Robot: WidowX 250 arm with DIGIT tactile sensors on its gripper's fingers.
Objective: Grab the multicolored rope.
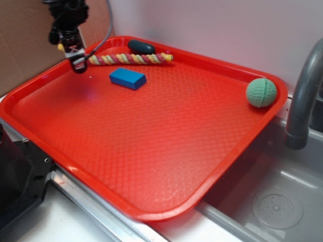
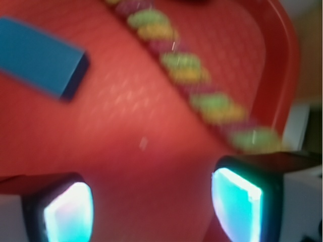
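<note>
Exterior view: rope at the tray's far edge

Your claw hangs released, fingers spread, at about ten o'clock over the red tray, just beside the near end of the multicolored rope. That rope lies straight along the far rim at twelve o'clock, a twisted cord of pink-red, yellow and pale green strands with yellow ends. On the wrist view it runs diagonally, blurred, ending near your right finger, nothing between the pads.

Exterior overlooks the whole tray; the wrist view looks down close, sharing its far corner.
</note>
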